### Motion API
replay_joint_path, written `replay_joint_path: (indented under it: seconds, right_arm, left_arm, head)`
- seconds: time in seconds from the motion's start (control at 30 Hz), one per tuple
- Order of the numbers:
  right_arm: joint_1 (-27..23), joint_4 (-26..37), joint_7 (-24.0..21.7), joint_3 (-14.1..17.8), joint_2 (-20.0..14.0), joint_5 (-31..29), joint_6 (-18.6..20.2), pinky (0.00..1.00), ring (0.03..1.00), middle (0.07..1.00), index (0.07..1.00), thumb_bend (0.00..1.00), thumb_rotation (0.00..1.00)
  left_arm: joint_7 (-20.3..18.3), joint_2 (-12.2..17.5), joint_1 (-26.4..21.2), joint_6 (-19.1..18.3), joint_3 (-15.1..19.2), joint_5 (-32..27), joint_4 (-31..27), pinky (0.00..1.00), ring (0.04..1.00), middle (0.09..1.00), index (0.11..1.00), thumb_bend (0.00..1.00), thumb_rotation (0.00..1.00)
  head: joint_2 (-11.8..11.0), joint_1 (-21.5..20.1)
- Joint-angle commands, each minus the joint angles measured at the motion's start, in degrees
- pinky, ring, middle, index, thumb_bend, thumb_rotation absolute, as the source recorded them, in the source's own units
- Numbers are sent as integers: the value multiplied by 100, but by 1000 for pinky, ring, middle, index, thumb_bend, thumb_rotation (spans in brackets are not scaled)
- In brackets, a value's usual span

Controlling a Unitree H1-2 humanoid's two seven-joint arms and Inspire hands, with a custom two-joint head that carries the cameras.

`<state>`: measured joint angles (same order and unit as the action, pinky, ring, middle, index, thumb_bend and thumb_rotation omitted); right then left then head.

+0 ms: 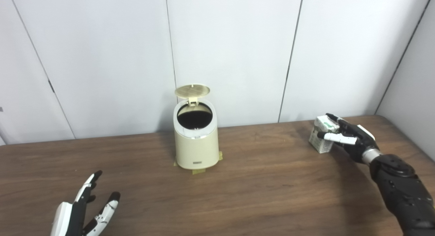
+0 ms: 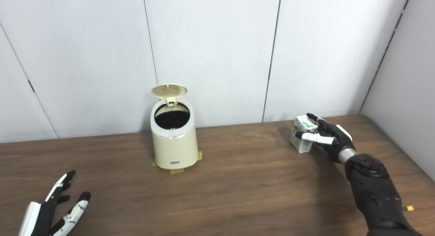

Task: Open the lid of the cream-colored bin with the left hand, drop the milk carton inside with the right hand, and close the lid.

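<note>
Left eye view: at the far left, low in the picture, we see the robot's white-and-black left hand [image 1: 85, 209] above the dark brown wooden table [image 1: 272, 195], its fingers spread apart and holding nothing. Near the middle, toward the table's back edge, we find the cream-colored round plastic bin [image 1: 196, 144] standing upright on small yellowish tape strips [image 1: 198, 171]. Its round cream lid [image 1: 192, 90] is flipped up on its rear hinge, and the dark opening faces us. Behind it we see pale grey wall panels [image 1: 102, 59]. Well to the right of the bin, we see the small white-and-green milk carton [image 1: 322, 134] at the table's far right. The black right hand [image 1: 346, 137] has its fingers part open on either side of the carton. The carton rests on the wood.
</note>
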<state>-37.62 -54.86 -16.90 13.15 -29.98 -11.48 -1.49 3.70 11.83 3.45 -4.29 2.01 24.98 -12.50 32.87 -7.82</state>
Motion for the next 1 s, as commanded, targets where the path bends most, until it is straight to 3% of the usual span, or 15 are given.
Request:
replay_joint_path:
  seconds: [0.0, 0.23, 0.37, 0.5, 0.6, 0.77, 0.9, 0.97]
  right_arm:
    - [-271, 303, 149, 27, -99, 10, -123, 755, 844, 873, 887, 839, 0]
    - [-400, 229, 122, 46, -84, -60, 39, 699, 792, 862, 866, 821, 0]
    - [-421, 364, 194, -119, -154, 150, 222, 711, 802, 858, 858, 816, 0]
    - [-441, 504, 233, -710, -394, 873, -135, 787, 873, 902, 904, 870, 0]
    - [-449, 803, 579, -1257, -624, 1706, -377, 823, 861, 881, 885, 940, 0]
    - [-321, 1933, 702, -1607, -761, 2444, 248, 802, 837, 843, 867, 965, 0]
    - [-220, 2978, 522, -1743, -809, 2805, 992, 705, 835, 854, 875, 934, 0]
    - [-203, 3233, 478, -1773, -825, 2910, 1188, 660, 810, 858, 868, 927, 0]
  left_arm:
    - [36, 52, -67, 47, 40, 25, -233, 830, 915, 941, 925, 483, 658]
    - [44, 50, -13, 48, 52, 42, -285, 824, 911, 938, 923, 483, 654]
    - [57, 37, 18, 63, 52, 50, -331, 833, 914, 934, 921, 483, 654]
    - [60, 37, 7, 37, 47, 91, -325, 840, 919, 937, 923, 481, 657]
    - [62, 45, -8, 36, 35, 143, -301, 821, 909, 936, 923, 490, 676]
    - [60, 22, -28, 57, 35, 105, -258, 813, 903, 933, 924, 500, 677]
    - [37, 13, -17, 67, 37, 45, -245, 822, 910, 938, 926, 497, 659]
    - [27, 15, -14, 62, 29, 48, -247, 826, 913, 940, 928, 496, 656]
  head:
    - [6, 11]
    - [58, 57]
    - [73, 45]
    - [73, -13]
    - [60, -58]
    - [55, -65]
    - [59, -82]
    - [57, -88]
